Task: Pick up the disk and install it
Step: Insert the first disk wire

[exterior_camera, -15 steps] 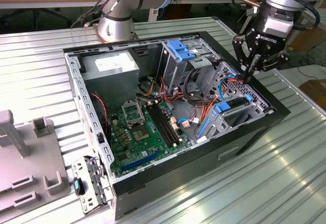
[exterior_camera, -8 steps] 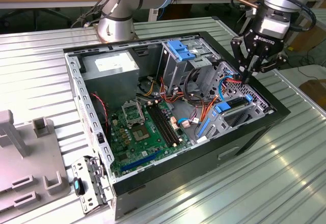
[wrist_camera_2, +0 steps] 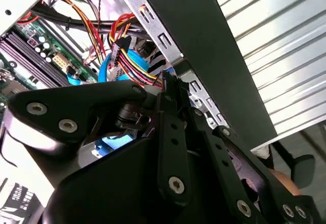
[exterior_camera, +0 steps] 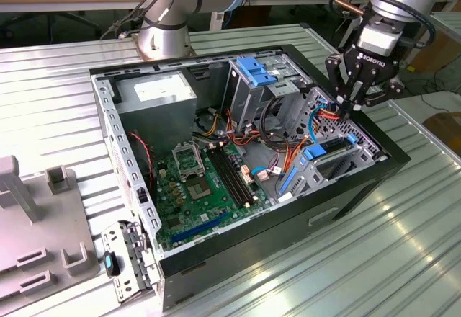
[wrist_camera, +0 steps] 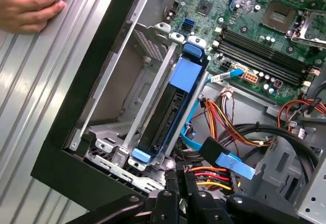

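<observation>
The disk (exterior_camera: 331, 155), a dark drive in a blue carrier, sits slotted in the metal drive cage (exterior_camera: 338, 169) at the case's corner on the exterior view's right. The first wrist view shows its dark body (wrist_camera: 162, 114) and blue handle (wrist_camera: 187, 74) standing between the cage rails. My gripper (exterior_camera: 346, 109) hangs just above the cage's back end, apart from the disk, with its fingers nearly closed. In both wrist views the gripper (wrist_camera_2: 167, 80) (wrist_camera: 182, 182) has its tips right at the connector of a red, yellow and black wire bundle (wrist_camera: 211, 175); whether they pinch it is hidden.
The open black computer case (exterior_camera: 288, 220) holds a green motherboard (exterior_camera: 202, 180), a power supply (exterior_camera: 155, 94) and an upper bay with a blue bracket (exterior_camera: 256, 70). A person's hand (wrist_camera: 30, 5) rests on the ribbed table beside the case. A grey fixture (exterior_camera: 36, 216) stands at the exterior view's left.
</observation>
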Controlling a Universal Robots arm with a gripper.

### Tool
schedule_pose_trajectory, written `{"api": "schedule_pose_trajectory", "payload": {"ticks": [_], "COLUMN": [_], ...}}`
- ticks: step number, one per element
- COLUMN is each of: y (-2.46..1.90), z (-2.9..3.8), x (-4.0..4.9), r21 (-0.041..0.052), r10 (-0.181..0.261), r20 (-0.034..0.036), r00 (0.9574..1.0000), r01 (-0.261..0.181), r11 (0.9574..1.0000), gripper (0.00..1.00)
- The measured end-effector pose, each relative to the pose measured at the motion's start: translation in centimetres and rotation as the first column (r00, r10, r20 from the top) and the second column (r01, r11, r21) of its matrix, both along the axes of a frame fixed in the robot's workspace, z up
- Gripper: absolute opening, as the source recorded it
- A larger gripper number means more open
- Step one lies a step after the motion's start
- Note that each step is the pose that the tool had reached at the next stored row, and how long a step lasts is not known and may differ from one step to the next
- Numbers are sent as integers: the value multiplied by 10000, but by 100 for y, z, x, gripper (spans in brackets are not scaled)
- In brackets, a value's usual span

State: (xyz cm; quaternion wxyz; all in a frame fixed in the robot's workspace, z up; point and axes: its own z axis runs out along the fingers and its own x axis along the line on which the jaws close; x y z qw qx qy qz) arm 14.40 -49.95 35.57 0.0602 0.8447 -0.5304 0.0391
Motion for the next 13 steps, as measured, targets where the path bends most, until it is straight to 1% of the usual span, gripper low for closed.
{"api": "schedule_pose_trajectory", "payload": {"ticks": [1, 2, 3, 5, 6, 9, 13], "y": [-1, -13, -21, -27, -28, -28, -28], "z": [-4, -5, -5, -4, -4, -7, -8], "x": [-3, -20, -53, -97, -103, -103, -86], "r21": [1, 2, 2, 1, 0, 1, -5], "r10": [-51, -64, -62, -64, -78, -652, -1008], "r20": [0, 0, -1, -1, 0, 0, 0], "r00": [10000, 10000, 10000, 10000, 10000, 9979, 9949], "r01": [51, 64, 62, 64, 78, 652, 1008], "r11": [10000, 10000, 10000, 10000, 10000, 9979, 9949], "gripper": [16, 16, 16, 16, 16, 16, 16]}}
